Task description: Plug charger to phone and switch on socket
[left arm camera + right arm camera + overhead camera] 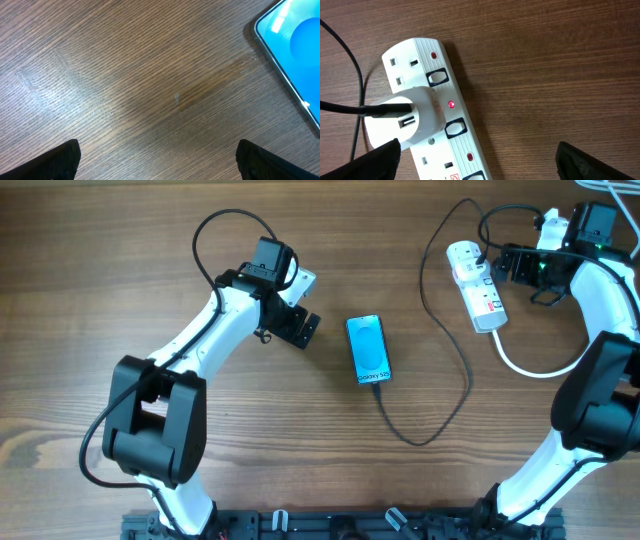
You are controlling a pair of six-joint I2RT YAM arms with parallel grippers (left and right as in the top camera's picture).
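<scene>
Fingers (55, 162) on left gripper (298, 328) are spread wide, only bare table (150, 75) between them. Same on right gripper (503, 264): fingers (590, 162) wide apart, gripping nothing.

Mid-table: phone (368, 348) lies flat, screen up and lit teal-blue, white text strip at its 6 o'clock end. Left gripper sits at the phone's 9–10 o'clock, near but apart. Left wrist view catches only a corner of the phone, at 2 o'clock in the frame.

Cable run: charger (440, 405) meets the phone's 6 o'clock end, dips toward 5 o'clock, loops up past 3 o'clock and runs on to the socket. Tip looks in at the port, but can't tell from overhead whether it's fully seated.

Power side: socket (477, 285) is at the phone's 2 o'clock, long axis roughly 12–6. Right gripper hangs just beside it at its 3 o'clock, and I see no contact. Right wrist view shows a white adapter (405, 122) plugged into the strip with the black cable in its upper USB port. One red light (451, 104) glows bright beside the adapter; the other two red dots look dim. Thick white cord (530, 368) leaves the socket's 6 o'clock end and curves off toward 3 o'clock.
</scene>
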